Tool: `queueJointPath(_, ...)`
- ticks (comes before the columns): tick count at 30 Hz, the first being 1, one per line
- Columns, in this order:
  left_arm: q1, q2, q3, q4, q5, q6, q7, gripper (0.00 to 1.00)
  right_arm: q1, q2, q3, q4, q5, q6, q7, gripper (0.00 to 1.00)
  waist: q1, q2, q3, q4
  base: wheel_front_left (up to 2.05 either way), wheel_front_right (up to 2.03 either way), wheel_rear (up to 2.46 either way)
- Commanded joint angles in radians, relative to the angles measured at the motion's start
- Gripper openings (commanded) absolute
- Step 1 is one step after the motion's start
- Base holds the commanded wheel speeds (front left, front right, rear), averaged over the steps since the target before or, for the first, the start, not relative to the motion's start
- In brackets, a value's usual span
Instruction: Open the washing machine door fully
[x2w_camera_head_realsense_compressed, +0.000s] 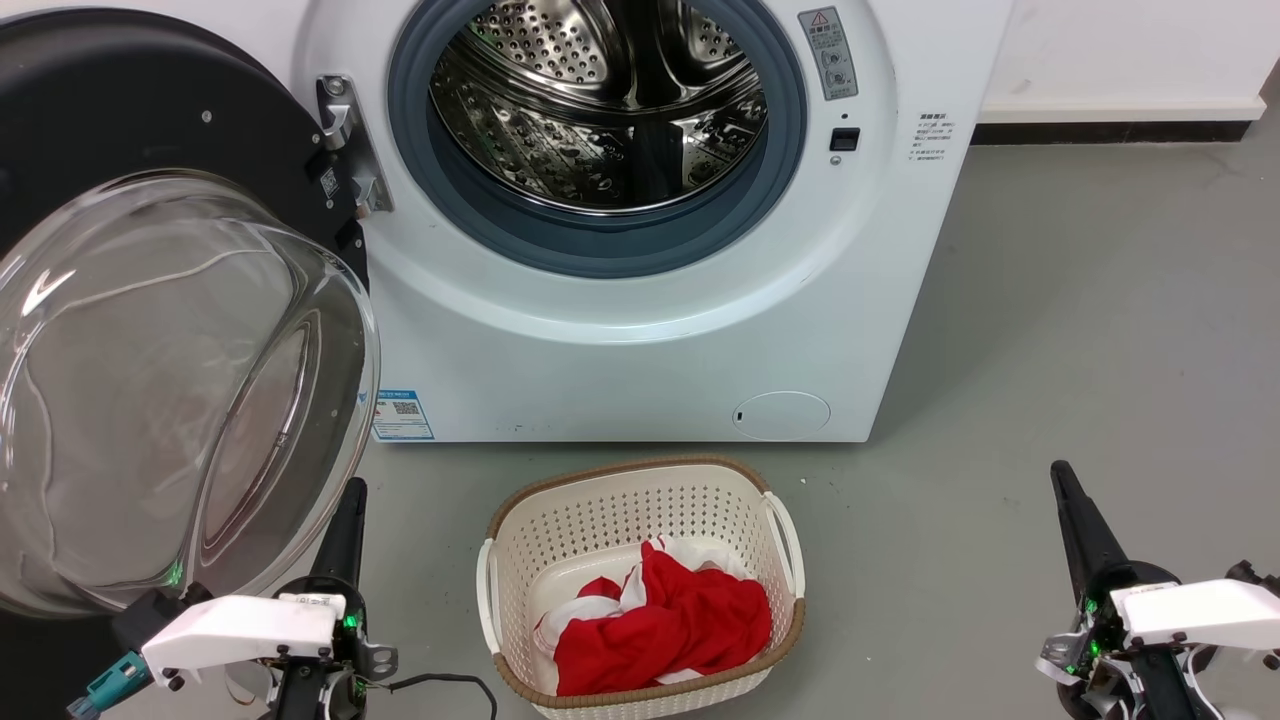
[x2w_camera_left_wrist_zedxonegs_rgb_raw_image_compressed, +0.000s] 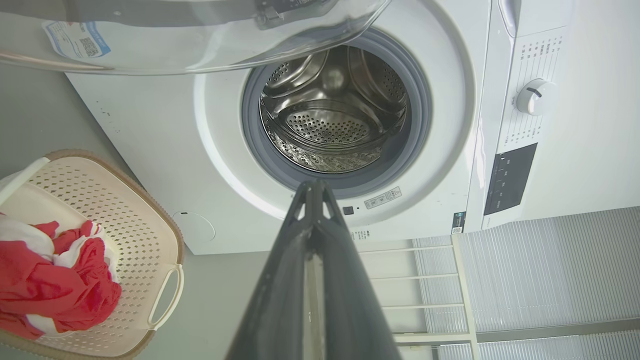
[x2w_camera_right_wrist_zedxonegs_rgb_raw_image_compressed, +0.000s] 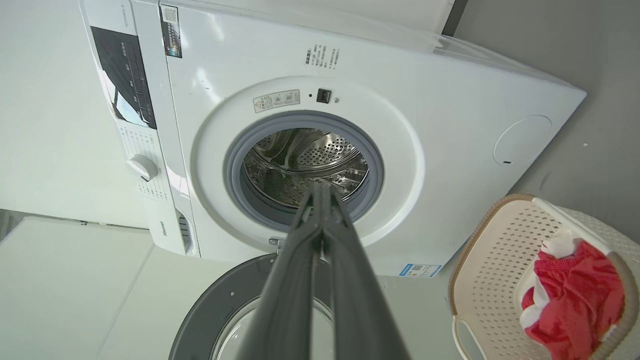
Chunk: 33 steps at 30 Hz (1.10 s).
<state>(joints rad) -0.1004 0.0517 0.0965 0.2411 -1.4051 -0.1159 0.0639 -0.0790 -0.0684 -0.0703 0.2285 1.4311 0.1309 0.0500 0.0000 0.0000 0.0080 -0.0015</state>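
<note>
The left gripper (x2w_camera_head_realsense_compressed: 352, 495), its two dark fingers pressed together on nothing, sits at seven o'clock, just beside the large round glossy black washing machine door (x2w_camera_head_realsense_compressed: 130, 110) with its bulging clear glass bowl (x2w_camera_head_realsense_compressed: 170, 400), which is swung out at nine o'clock of the big white box-shaped washing machine (x2w_camera_head_realsense_compressed: 620, 340). The right gripper (x2w_camera_head_realsense_compressed: 1062, 478), closed and empty, rests at five o'clock. Any last push should follow the hinge (x2w_camera_head_realsense_compressed: 350, 140) arc gently, pressing the door's black face rather than the glass bowl.

We see a white washing machine (x2w_camera_head_realsense_compressed: 620, 370), its steel drum (x2w_camera_head_realsense_compressed: 600, 100) perforated and grey-ringed; a black, clear-glassed washing machine door (x2w_camera_head_realsense_compressed: 120, 110); a cream perforated basket (x2w_camera_head_realsense_compressed: 600, 520); red-and-white cloth (x2w_camera_head_realsense_compressed: 680, 620); grey floor (x2w_camera_head_realsense_compressed: 1080, 330).
</note>
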Motion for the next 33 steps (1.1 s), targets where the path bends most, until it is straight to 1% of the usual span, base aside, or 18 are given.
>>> queueJointPath(1,-0.011,0.0,0.002,-0.001,-0.014,-0.008,0.005,0.0,-0.016,-0.004,-0.002,-0.001,0.017,0.0,0.003,0.0,0.0,0.0,0.0,0.0,0.0,0.0,0.0)
queueJointPath(27,-0.012,-0.002,0.021,0.006,-0.21,-0.017,0.054,0.0,-0.033,0.001,-0.022,0.017,0.204,0.0,0.048,0.0,0.0,0.0,-0.005,0.001,0.0,0.0,0.0)
queueJointPath(33,-0.012,-0.002,0.02,0.005,-0.208,-0.017,0.054,0.0,-0.034,0.003,-0.024,0.016,0.2,0.0,0.049,0.0,0.0,0.0,-0.005,0.002,0.0,0.0,0.0)
